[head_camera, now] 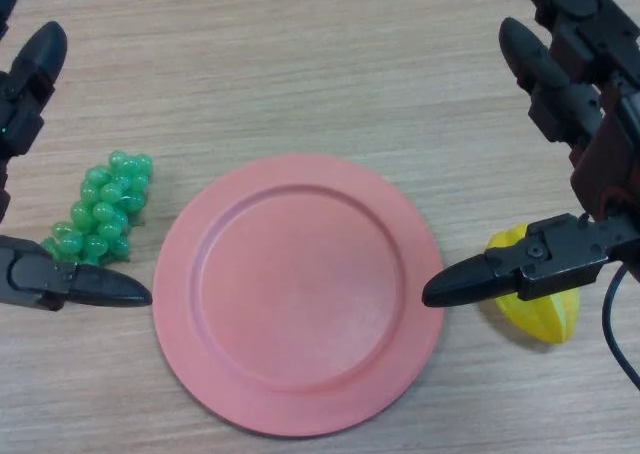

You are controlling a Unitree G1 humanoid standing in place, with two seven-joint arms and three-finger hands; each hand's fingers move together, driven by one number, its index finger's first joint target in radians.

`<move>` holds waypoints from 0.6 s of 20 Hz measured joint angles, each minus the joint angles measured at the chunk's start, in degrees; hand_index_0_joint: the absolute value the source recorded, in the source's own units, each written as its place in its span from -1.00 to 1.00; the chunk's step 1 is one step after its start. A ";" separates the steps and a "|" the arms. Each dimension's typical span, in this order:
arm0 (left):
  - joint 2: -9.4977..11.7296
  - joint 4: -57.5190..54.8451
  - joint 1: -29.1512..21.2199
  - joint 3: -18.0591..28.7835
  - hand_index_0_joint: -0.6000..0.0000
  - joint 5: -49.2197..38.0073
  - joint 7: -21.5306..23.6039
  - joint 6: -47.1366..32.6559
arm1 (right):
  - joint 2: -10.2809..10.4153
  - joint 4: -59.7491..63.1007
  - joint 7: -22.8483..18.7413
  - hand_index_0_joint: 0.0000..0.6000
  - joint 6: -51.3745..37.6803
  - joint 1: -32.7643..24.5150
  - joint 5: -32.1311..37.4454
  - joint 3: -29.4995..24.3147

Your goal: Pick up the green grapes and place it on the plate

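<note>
Grapes [103, 209] lay on the wooden surface [320, 64], a green bunch just left of the plate [298, 294] and apart from its rim. In the view the bunch sat between the parts of my left hand [35, 274]: one dark finger stood above it near the view's left edge, and another lay low, pointing right toward the plate, its tip just below the bunch's lower end. Whether that lower finger touched the grapes I could not tell; it looked very close. My left hand was spread wide, fingers straight, clamped on nothing.

The plate was pink, round and bare, flat on the surface in the middle of the view.

My right hand [575, 124] showed at the right side. Its upper fingers reached in from the top right corner, well above the plate, and its lower part stretched left, the tip ending right at the plate's right rim. That hand too was spread apart and held nothing. Behind its lower part lay a yellow fruit [545, 314], ridged, resting on the surface just right of the plate; the hand covered part of it in the view, and I could not tell if they touched.

The grapes had not been lifted; they rested on the surface, off the plate.
</note>
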 measured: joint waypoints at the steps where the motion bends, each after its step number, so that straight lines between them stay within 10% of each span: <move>1: 0.00 0.37 0.01 -0.21 1.00 0.02 0.00 0.00 | 0.00 0.05 0.00 -1.00 0.00 -0.22 0.00 0.00; 12: -1.07 5.81 -0.64 -4.24 1.00 10.00 5.21 -3.87 | 0.05 0.67 0.33 -1.00 0.00 -0.70 -0.03 0.08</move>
